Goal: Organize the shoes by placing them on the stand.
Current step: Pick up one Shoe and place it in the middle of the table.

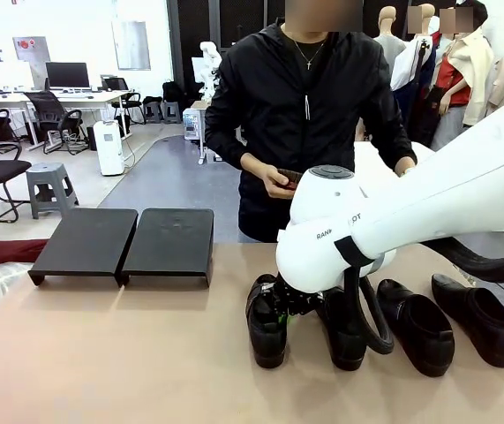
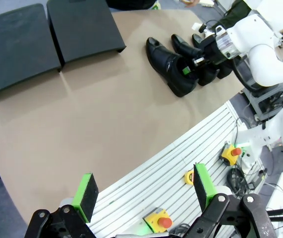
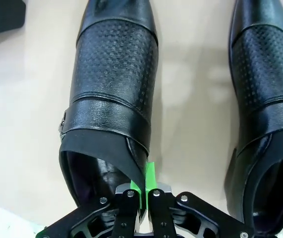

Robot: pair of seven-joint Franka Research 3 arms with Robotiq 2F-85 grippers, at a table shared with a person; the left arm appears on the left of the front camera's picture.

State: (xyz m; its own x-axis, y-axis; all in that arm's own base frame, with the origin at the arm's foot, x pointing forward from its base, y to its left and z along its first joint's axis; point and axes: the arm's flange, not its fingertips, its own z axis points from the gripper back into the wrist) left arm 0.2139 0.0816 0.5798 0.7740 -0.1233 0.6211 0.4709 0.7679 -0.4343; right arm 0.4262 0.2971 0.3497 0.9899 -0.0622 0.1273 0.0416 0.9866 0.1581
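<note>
right end effector (image 3: 145,192) pinching collar of leftmost shoe (image 3: 114,74); left end effector (image 2: 143,182) wide, empty.

The front view looks slightly down across the table (image 1: 101,371) from the robot's side toward the person (image 1: 309,115) at the far edge. The left wrist view hangs high and well back over the near edge, looking down and across, and shares with it the stand (image 1: 88,238), the shoes (image 1: 419,331) and the right arm (image 1: 437,194). The right wrist view sits very near, looking down from behind the heel of the leftmost shoe (image 3: 114,89) and its neighbour, both shared with the other views.
</note>
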